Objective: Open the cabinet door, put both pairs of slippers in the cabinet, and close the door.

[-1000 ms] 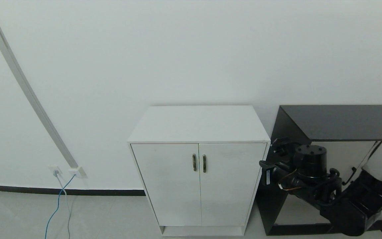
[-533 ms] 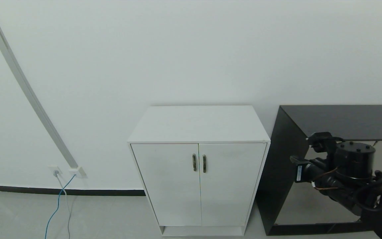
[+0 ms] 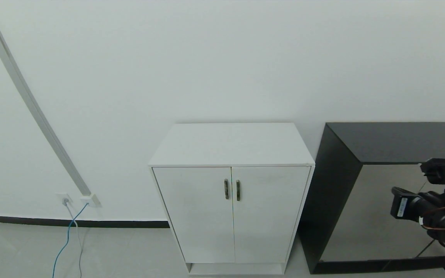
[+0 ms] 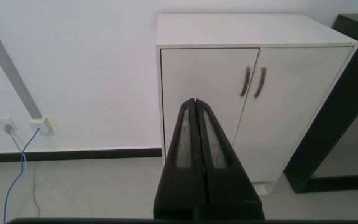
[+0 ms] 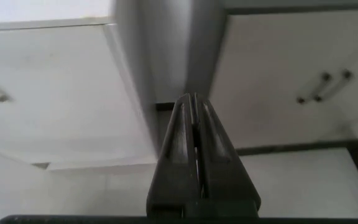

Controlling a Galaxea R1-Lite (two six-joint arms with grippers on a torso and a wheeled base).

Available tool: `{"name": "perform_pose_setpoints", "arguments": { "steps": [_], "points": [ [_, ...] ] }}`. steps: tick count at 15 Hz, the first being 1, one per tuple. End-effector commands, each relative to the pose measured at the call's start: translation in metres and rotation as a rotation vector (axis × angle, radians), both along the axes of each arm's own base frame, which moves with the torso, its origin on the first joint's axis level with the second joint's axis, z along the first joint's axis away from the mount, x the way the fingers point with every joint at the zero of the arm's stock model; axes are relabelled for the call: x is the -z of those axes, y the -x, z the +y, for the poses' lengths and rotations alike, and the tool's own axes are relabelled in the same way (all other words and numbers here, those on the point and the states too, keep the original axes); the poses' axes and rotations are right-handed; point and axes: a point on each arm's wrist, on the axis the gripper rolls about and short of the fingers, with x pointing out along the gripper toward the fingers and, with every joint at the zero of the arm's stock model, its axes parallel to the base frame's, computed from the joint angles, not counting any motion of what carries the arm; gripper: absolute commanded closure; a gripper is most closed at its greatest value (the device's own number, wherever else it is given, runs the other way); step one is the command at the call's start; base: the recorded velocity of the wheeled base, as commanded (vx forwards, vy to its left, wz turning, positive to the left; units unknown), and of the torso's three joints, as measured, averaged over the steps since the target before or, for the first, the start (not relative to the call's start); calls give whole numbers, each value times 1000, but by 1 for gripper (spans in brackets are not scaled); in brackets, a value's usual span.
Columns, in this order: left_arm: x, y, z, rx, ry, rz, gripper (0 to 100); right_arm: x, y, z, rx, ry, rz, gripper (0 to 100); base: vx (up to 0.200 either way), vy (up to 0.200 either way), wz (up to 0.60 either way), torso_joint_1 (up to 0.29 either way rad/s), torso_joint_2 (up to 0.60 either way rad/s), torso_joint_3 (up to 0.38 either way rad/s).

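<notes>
White two-door cabinet (image 3: pixel 231 216): both doors flush. My left gripper (image 4: pixel 195 107) faces its front, fingers pressed together, empty. My right gripper (image 5: pixel 195 101), right of the cabinet, likewise pinched together, empty.

The closed doors (image 3: pixel 199 212) hide the inside of the white cabinet (image 3: pixel 230 144). In the head view the right arm (image 3: pixel 439 212) is cut off by the right edge, and so is the black unit (image 3: pixel 338 181). The blue cable (image 3: pixel 63 247) runs off the bottom edge. In the right wrist view the panels (image 5: pixel 55 93) behind the right gripper (image 5: pixel 196 115) are blurred, their handles (image 5: pixel 323 87) mere smudges.
</notes>
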Motion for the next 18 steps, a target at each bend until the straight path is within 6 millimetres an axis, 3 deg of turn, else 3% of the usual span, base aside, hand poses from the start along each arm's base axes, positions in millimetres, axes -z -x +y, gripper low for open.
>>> {"name": "perform_pose_setpoints", "arguments": {
  "steps": [1,6,18],
  "points": [
    [0,0,0,0,2,1,100,-4,20,-15,59,-1,-18,100,0,0,0,0,0,0],
    [0,0,0,0,2,1,100,-9,59,-20,65,-7,-58,100,0,0,0,0,0,0],
    [0,0,0,0,2,1,100,-6,130,-21,-11,-23,-18,100,0,0,0,0,0,0]
  ]
}}
